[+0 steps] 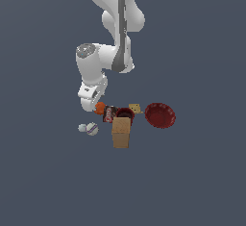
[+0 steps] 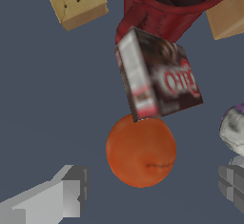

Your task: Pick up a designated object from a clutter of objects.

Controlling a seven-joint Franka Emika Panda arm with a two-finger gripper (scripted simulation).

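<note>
Gripper [image 2: 147, 189] spread wide astride the smooth orange ball [image 2: 141, 150], dark printed box [image 2: 159, 75] at its twelve o'clock — slick, rolls easily, wants pinching across its middle.

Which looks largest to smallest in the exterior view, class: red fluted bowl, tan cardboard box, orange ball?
1. Red fluted bowl
2. Tan cardboard box, somewhat smaller
3. Orange ball, clearly smallest and partly hidden by the gripper

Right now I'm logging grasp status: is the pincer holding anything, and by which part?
Nothing is held. The pincer is open, its fingers on either side of the orange ball with gaps showing, not touching it.
</note>
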